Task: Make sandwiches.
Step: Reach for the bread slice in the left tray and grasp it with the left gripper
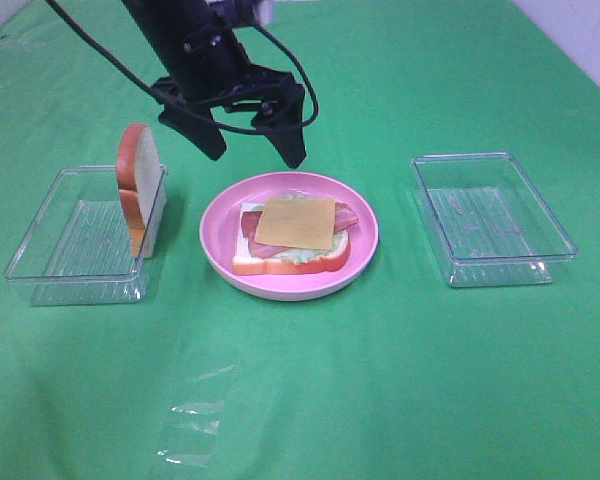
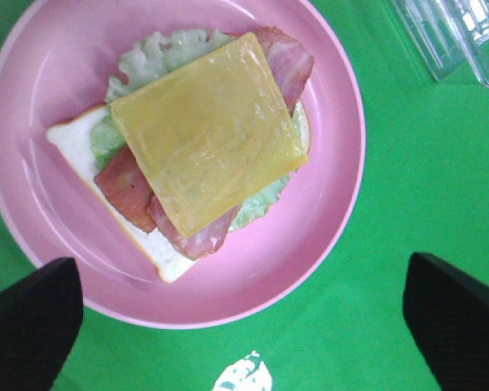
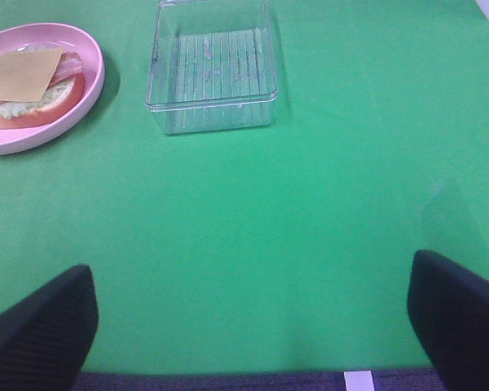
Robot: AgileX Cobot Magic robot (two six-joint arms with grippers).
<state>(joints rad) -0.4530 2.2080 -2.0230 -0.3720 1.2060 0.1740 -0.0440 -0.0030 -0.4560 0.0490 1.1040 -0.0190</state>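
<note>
One pink plate (image 1: 365,240) sits at the centre of the exterior high view on a counter (image 1: 400,380) covered in green cloth. On it lies one open-faced sandwich (image 1: 292,240): a single white bread slice (image 1: 280,264) at the bottom, one layer of pale green lettuce (image 1: 310,257), what look like two red-brown bacon strips (image 1: 347,217), and one yellow cheese square (image 1: 296,223) on top, turned slightly askew so that bacon and lettuce show at its edges. A second bread slice (image 1: 139,190) stands on edge at the left of the frame, leaning on the right rim of a clear tray (image 1: 70,240). A second clear tray (image 1: 492,218) sits at the right of the frame, well apart from the plate. That makes two trays, two bread slices, one plate.

The left gripper (image 1: 250,150) hangs at upper centre, above the plate's far rim, its jaws spread wide and holding nothing. In the left wrist view its two black fingertips (image 2: 28,326) sit in the lower corners, with the plate and sandwich between and beyond them, not touched.

The right gripper (image 3: 253,318) shows only in the right wrist view; its jaws are also spread wide and hold nothing, over bare cloth, with one tray at upper centre and the plate at upper left.
</note>
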